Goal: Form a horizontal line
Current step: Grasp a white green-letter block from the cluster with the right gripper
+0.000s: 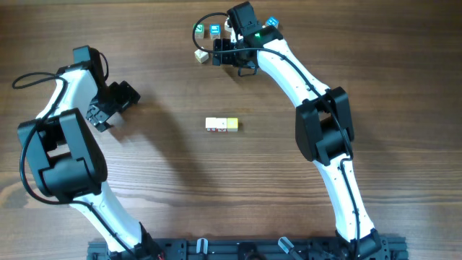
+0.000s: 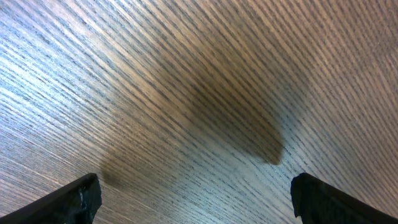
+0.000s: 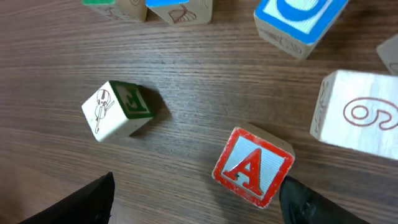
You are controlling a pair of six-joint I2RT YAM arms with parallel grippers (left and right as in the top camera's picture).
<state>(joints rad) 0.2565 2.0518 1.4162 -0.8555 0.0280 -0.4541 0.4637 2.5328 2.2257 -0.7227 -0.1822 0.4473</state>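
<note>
A short row of three cubes lies mid-table: two cream cubes with small marks [image 1: 214,124] touching a yellow cube [image 1: 231,124]. My right gripper [image 1: 231,53] is open and low over the cluster of loose cubes at the far side. In the right wrist view the red "A" cube [image 3: 254,167] sits tilted on the table between the open fingers [image 3: 199,202], close to the right finger. A cream cube with a red looped mark [image 3: 365,118] lies just to its right. My left gripper [image 1: 115,102] is open and empty over bare wood [image 2: 196,199].
Loose cubes surround the right gripper: a green-faced cube [image 3: 118,107] to the left, a blue-faced cube [image 3: 297,18] beyond, and green [image 1: 199,29] and blue [image 1: 215,29] cubes at the far edge. A cream cube [image 1: 201,55] lies left of the gripper.
</note>
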